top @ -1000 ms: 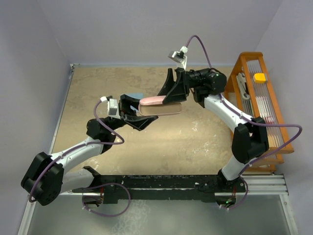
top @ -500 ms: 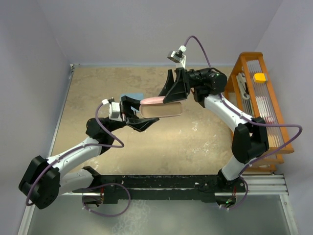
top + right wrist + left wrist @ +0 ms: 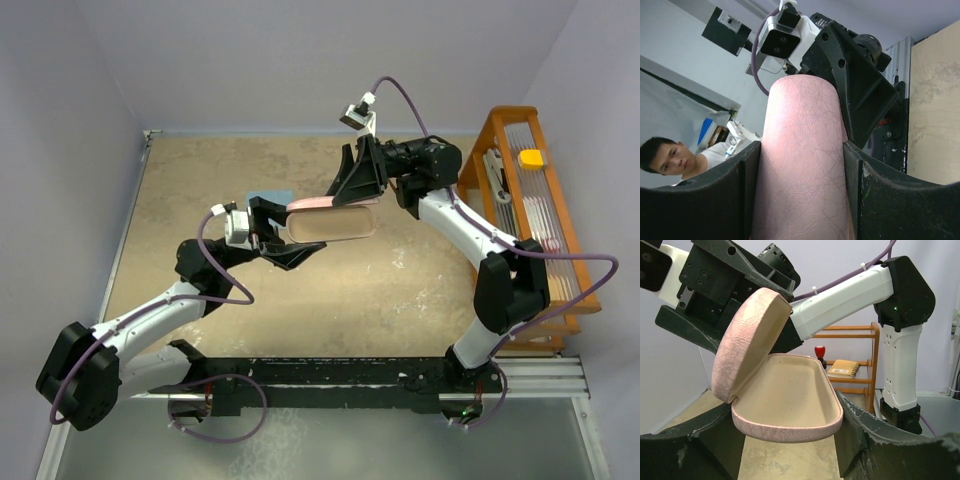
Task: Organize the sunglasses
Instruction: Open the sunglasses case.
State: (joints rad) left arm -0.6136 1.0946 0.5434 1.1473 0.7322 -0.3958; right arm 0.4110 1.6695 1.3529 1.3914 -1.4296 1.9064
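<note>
Sunglasses: not visible in any view. They are not in either of my grippers, and the tray of the pink case (image 3: pixel 785 405) lying between my left fingers is bare, so I cannot tell where they lie.

Handling, as a judgement: a thin-framed pair should be light, stiff across the front, loose at the temple hinges, and easily scratched on the lenses. The safest hold would be on the frame front at the bridge or an outer corner, with a gentle pinch. The lenses and the slim temple arms are best left alone.

Case: open and held in the air between my two grippers. Its hinge is on the left side as seen from my left wrist, and its lid (image 3: pixel 802 165) is tilted up and back.

Left gripper (image 3: pixel 300 237): at a middling spread, clamped across the lower shell, one finger on each long side.

Right gripper (image 3: pixel 338 198): spread wide, with the lid gripped between its fingers, one on each long side. It meets the case from the side opposite my left gripper, and the two grippers are close together.

Surroundings: a light blue cloth (image 3: pixel 270 195) lies on the table (image 3: pixel 200 170), just beyond my left gripper and below it. An orange rack (image 3: pixel 545 215) stands well apart, out past my right arm.
</note>
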